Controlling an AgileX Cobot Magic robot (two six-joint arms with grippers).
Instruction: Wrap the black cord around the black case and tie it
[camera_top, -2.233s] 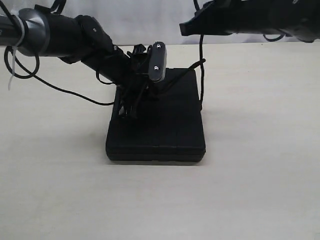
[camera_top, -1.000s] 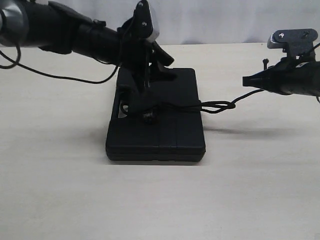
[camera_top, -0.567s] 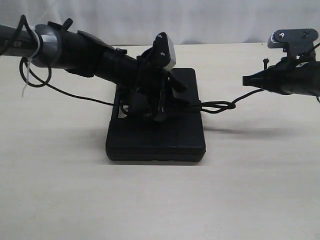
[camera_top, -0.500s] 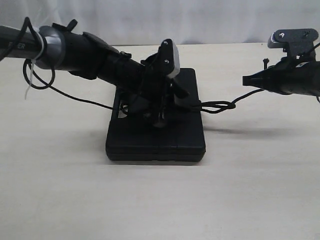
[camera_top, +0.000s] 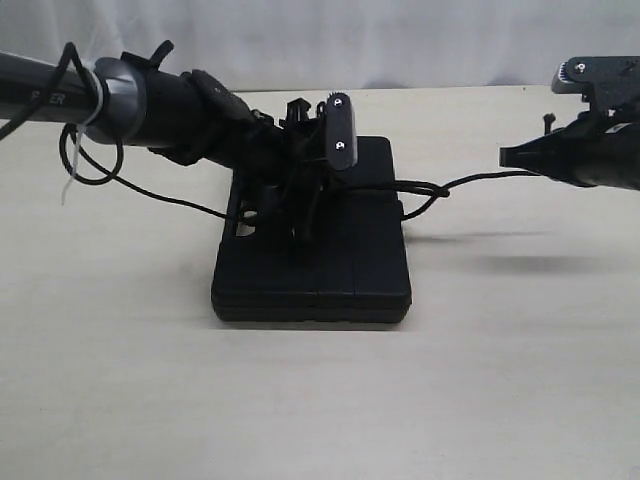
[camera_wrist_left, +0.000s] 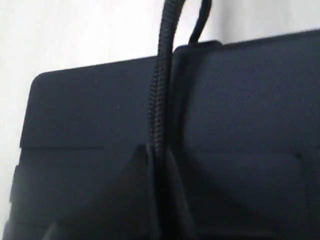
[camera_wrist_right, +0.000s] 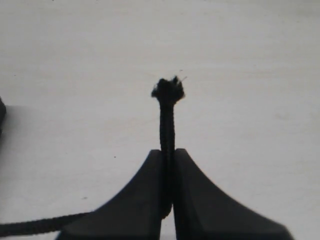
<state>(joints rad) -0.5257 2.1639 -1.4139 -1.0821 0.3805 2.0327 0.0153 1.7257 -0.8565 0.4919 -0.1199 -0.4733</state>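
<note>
The black case (camera_top: 350, 265) lies flat in the middle of the table. My left gripper (camera_top: 305, 228) is down on its lid, shut on the black cord (camera_wrist_left: 160, 95), which rises from between the jaws across the case (camera_wrist_left: 240, 125). From the case's right edge the cord (camera_top: 470, 180) runs through a small loop to my right gripper (camera_top: 506, 155), which hovers above the table off to the right. The right gripper (camera_wrist_right: 168, 152) is shut on the cord (camera_wrist_right: 167, 120) just behind its frayed tip (camera_wrist_right: 168, 89).
The left arm's own thin cable (camera_top: 150, 190) trails over the table (camera_top: 120, 350) left of the case. A pale backdrop (camera_top: 420, 40) stands behind the far edge. The camera housing (camera_top: 340, 135) of the left arm hangs over the case's back half.
My left gripper has lowered onto the lid and shut on the cord. The right gripper has drawn a little further right, so the cord is straighter and its loop smaller.
</note>
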